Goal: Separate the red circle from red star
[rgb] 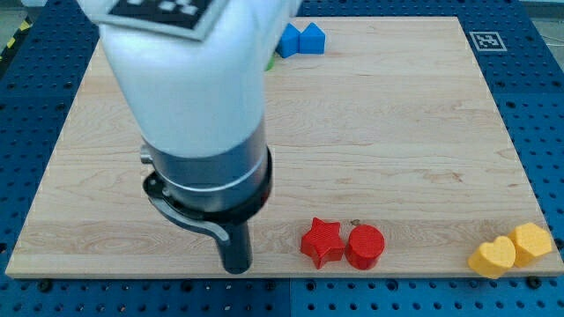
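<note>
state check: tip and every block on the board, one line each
my tip: down near the board's bottom edge, left of the red star, apart from it
red star: flat, touching the red circle
red circle: flat, right of the star
blue blocks: paired, top edge
yellow blocks: paired, bottom-right corner

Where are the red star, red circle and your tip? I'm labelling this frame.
red star (321, 242), camera view, top face.
red circle (365, 245), camera view, top face.
my tip (236, 267), camera view, rod's lower end.
</note>
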Robot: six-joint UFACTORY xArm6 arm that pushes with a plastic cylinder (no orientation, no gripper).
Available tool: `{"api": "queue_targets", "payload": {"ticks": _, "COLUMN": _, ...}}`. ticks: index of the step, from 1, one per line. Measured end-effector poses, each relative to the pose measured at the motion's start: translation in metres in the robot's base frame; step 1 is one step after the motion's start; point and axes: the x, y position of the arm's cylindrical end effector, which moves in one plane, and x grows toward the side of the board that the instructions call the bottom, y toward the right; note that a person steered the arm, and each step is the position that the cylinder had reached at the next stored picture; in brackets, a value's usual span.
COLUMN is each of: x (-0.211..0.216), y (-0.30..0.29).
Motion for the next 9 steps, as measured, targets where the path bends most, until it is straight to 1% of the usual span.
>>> {"api": "queue_targets", "payload": {"ticks": 4, "x": 0.001, "y": 0.008}}
{"api": "queue_targets", "payload": {"ticks": 5, "x": 0.000, "y": 0.030}}
{"api": "queue_targets", "payload": {"ticks": 7, "x": 0.001, "y": 0.140}}
{"api": "queue_targets", "payload": {"ticks": 8, "x": -0.004, "y": 0.160}}
{"api": "queue_targets", "payload": {"ticks": 9, "x": -0.015, "y": 0.160}}
